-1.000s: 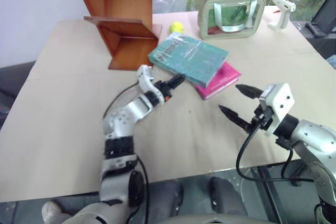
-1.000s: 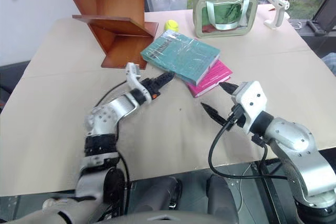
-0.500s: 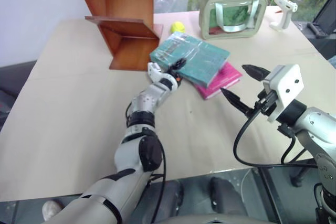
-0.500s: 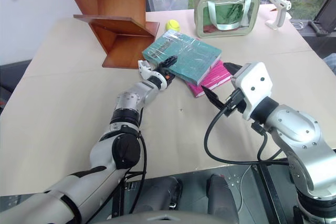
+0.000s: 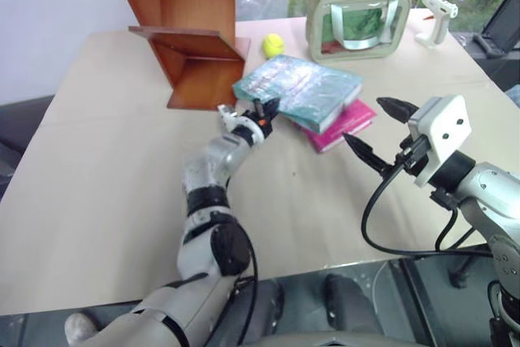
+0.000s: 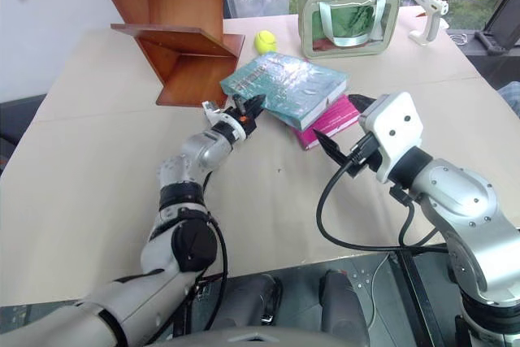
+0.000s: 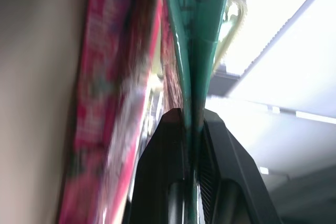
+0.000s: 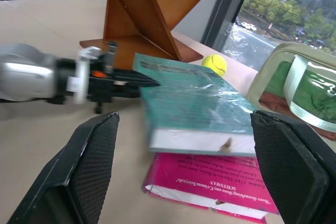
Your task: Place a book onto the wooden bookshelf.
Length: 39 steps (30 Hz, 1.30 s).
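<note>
Now left pincer (image 6: 246,108) has clamped shut on teal book's (image 6: 286,85) near cover edge; right pincer (image 6: 341,125) gapes apart nearby. Lift toward wooden bookshelf (image 6: 175,30) likely next.

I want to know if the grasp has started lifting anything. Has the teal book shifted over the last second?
Yes. The book now has its near edge tipped up off the pink book, clamped by the left gripper; it is no closer to the bookshelf.

My arms are silver-grey metal with black joint rings; my right gripper (image 5: 375,132) has a white boxy housing, black tapered fingers and a looping black cable.
</note>
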Each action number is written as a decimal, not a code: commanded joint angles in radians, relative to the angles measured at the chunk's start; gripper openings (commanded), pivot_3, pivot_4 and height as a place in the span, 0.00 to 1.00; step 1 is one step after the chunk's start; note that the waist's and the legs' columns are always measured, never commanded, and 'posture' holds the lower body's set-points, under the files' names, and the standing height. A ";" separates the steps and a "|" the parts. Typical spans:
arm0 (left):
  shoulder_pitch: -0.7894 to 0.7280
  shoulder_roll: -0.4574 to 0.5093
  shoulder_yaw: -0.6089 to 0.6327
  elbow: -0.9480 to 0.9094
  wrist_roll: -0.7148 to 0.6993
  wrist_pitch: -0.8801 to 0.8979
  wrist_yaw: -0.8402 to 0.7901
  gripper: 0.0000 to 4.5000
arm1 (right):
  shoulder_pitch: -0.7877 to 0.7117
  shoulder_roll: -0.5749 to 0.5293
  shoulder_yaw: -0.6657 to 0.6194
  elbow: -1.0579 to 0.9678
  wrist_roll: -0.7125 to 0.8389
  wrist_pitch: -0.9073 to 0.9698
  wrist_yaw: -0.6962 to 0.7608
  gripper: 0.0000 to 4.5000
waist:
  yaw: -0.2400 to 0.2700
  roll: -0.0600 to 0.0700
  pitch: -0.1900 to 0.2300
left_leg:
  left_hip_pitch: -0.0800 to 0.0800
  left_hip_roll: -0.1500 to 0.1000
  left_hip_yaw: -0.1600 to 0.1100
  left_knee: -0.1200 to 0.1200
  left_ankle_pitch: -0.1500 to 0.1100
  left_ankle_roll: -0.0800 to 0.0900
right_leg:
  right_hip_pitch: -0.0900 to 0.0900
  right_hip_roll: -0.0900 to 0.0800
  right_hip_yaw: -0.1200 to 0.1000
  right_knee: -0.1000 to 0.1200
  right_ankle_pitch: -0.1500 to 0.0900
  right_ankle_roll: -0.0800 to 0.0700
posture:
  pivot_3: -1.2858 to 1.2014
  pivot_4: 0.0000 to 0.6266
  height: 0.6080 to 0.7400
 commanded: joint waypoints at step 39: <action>-0.805 0.909 -1.213 0.686 1.850 -1.398 -1.027 0.10 | -0.151 -0.250 -0.200 0.054 0.381 -0.174 -0.020 0.91 | -0.027 -0.005 0.004 | -0.005 -0.001 0.001 0.003 -0.002 0.004 | -0.002 0.000 -0.003 0.000 0.000 0.000 | 0.52 0.24 1.00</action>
